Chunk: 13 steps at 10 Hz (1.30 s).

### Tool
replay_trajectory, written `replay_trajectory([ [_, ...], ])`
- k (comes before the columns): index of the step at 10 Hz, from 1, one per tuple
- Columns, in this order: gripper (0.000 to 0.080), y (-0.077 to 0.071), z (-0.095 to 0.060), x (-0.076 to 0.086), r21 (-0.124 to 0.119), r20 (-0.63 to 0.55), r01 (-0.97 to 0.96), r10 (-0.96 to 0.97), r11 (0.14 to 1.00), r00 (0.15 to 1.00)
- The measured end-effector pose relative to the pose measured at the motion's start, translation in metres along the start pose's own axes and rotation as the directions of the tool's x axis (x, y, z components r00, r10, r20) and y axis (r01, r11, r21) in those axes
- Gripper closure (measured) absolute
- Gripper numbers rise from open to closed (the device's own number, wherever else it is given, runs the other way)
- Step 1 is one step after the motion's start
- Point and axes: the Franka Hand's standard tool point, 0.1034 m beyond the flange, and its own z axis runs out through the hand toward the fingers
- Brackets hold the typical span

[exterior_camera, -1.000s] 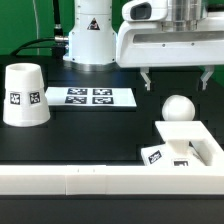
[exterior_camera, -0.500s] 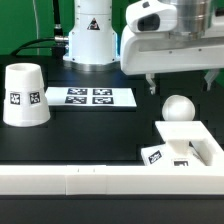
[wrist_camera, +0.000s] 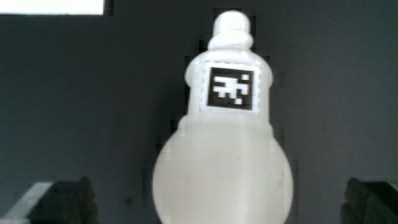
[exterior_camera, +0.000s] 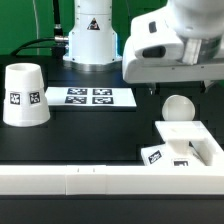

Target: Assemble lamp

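Observation:
The white bulb [exterior_camera: 178,108] lies on the black table just behind the blocky square base [exterior_camera: 186,143], at the exterior view's right. My gripper [exterior_camera: 181,88] hangs open right above the bulb, tilted, and holds nothing. In the wrist view the bulb [wrist_camera: 221,140] fills the middle, with its tag [wrist_camera: 230,88] facing the camera and its narrow stem pointing away. My gripper [wrist_camera: 217,205] straddles its wide end, with a dark finger [wrist_camera: 63,200] well clear on each side. The tapered shade [exterior_camera: 24,95] stands mouth-down at the exterior view's left.
The marker board [exterior_camera: 90,97] lies flat between the shade and the robot's white pedestal [exterior_camera: 90,35]. A long white rail [exterior_camera: 90,182] runs along the near edge, in front of the base.
My hand has tilted and shifted slightly toward the exterior view's right above the bulb. The bulb, base and shade have not moved.

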Motion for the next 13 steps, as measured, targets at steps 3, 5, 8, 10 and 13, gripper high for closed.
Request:
replay_trajectory([
  [3,0.01,-0.002,0.01,0.002,-0.008,0.162,0.006,-0.004,1.0,0.987],
  [5,0.01,0.004,0.021,-0.002,-0.014,0.302,0.008,-0.004,1.0,0.953],
  [8,0.01,0.003,0.028,0.005,-0.014,0.321,0.009,-0.004,1.0,0.947],
  [10,0.01,0.002,0.032,0.008,-0.014,0.313,0.01,-0.005,1.0,0.95],
  [13,0.01,-0.002,0.042,0.012,-0.018,0.307,0.014,-0.008,1.0,0.952],
])
